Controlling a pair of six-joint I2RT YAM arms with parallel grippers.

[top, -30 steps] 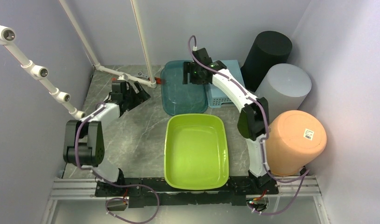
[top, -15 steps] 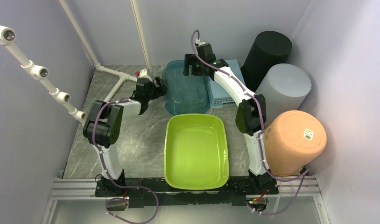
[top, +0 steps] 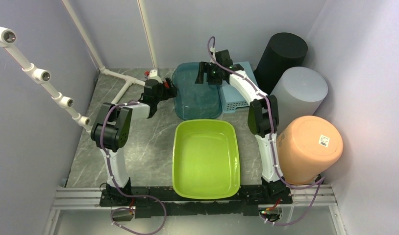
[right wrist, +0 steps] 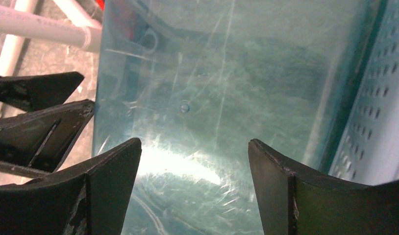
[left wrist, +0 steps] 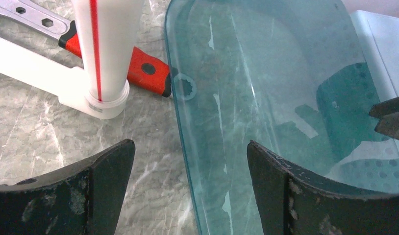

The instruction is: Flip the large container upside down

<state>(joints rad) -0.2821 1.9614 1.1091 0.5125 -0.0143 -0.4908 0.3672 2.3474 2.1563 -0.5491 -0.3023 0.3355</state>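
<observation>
Looking down from above, you find the teal tub (top: 196,95) at the back of the table (top: 143,147), mouth up, with its right edge lying over the blue perforated basket (top: 236,100). The green basin (top: 206,159) sits just in front of it, nearer the arm bases.

The left gripper (top: 169,91) stands at the tub's left rim with its jaws wide apart. In its wrist view the rim runs up between the two fingers, one over the marble and one over the tub's inside. You cannot tell whether either finger touches the plastic.

The right gripper (top: 210,74) hangs over the tub's far side, jaws likewise spread and holding nothing.

A white pipe frame (left wrist: 107,49) and a red-handled wrench (left wrist: 143,71) lie just left of the tub.
</observation>
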